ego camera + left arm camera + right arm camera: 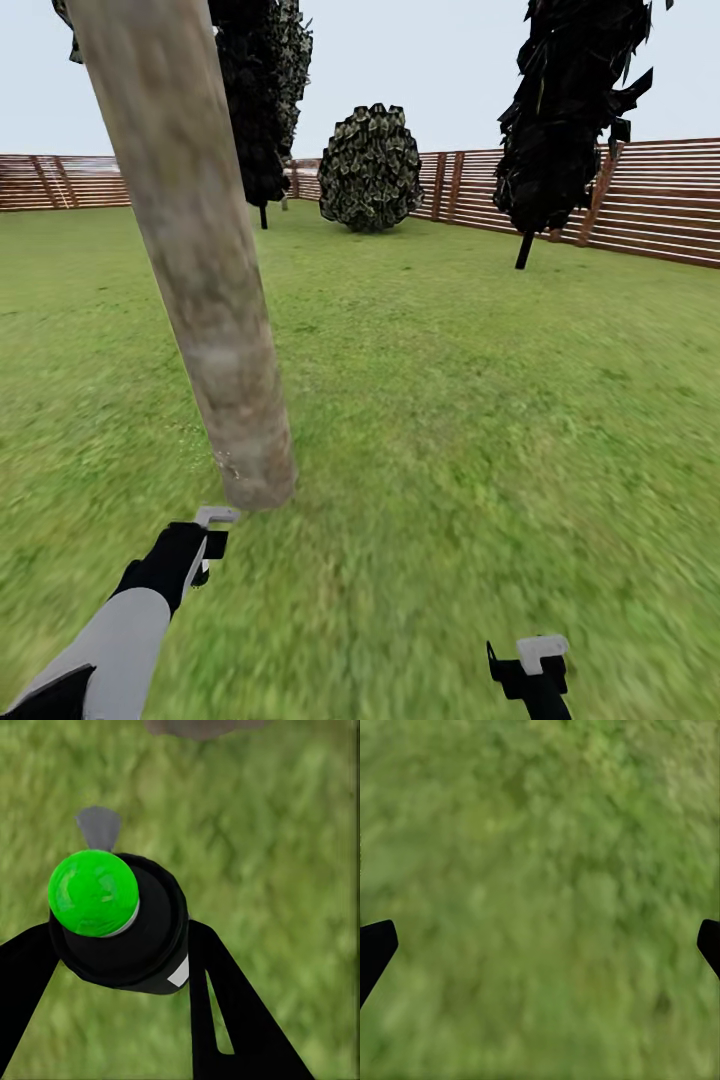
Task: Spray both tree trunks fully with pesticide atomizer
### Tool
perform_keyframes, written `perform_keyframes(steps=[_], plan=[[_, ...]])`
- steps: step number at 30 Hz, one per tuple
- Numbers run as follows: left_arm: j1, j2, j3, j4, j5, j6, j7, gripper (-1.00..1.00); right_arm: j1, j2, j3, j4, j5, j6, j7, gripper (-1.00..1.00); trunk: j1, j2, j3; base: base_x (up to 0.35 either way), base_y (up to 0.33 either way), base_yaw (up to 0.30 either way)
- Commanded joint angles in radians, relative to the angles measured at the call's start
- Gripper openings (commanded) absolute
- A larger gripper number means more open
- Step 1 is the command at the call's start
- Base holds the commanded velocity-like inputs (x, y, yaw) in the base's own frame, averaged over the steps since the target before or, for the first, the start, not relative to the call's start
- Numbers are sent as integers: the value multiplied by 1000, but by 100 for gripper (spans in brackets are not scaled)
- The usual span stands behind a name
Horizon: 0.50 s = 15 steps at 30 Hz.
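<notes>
One tree trunk (200, 260), thick with mottled grey-beige bark, rises slanted across the head view from the grass floor (450, 420); its foot also shows in the left wrist view (199, 726). A few pale specks sit low on the bark. My left gripper (205, 545) hovers just in front of the trunk's foot. It is shut on the pesticide atomizer (120, 922), a black bottle with a bright green cap and a grey nozzle pointing toward the trunk. My right gripper (530, 670) hangs open over bare grass, its fingertips (376, 945) wide apart.
A brown slatted fence (660, 200) rings the lawn at the back. Two dark thin-stemmed trees (560, 130) and a round bush (370, 170) stand far off near it. Open grass spreads to the right of the trunk.
</notes>
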Motion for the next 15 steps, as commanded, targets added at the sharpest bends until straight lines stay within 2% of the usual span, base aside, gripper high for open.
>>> perform_keyframes(steps=[1, 7, 9, 10, 11, 12, 13, 15], plan=[[-8, -5, -1, -8, -1, 0, -8, -100, 0, 0, 0, 0, 0, 0, 0, 100, 0, 0, 0, 0, -1, 2], [-109, -51, -3, -24, -1, 19, -15, -100, 0, -5, 0, 0, 0, 0, -2, 100, 0, 0, 0, 0, 0, 0], [-129, -41, -3, -24, -2, 23, -15, -100, 0, -7, 0, 0, 0, 0, -2, 100, 0, 0, 0, 0, 0, 0], [-139, -24, -3, -21, -3, 30, -16, -100, 0, -8, 0, 0, 0, 0, -3, 100, 0, 0, 0, 0, 0, 0], [-145, 7, -3, -16, -3, 43, -20, -100, 0, -8, 0, 0, 0, 0, -3, 100, 0, 0, 0, 0, 0, 0], [-147, 30, -3, -14, -3, 50, -40, -100, 0, -8, 0, 0, 0, 0, -3, 100, 0, 0, 0, 0, 0, 0], [-147, 42, -3, -13, -3, 52, -63, -100, 0, -8, 0, 0, 0, 1, -3, 100, 0, 0, 0, 0, 0, 0], [-144, 51, -5, -11, -7, 55, -127, -100, 0, -9, 0, 0, 0, 1, -3, 100, 0, 0, 0, 0, 0, 0]])
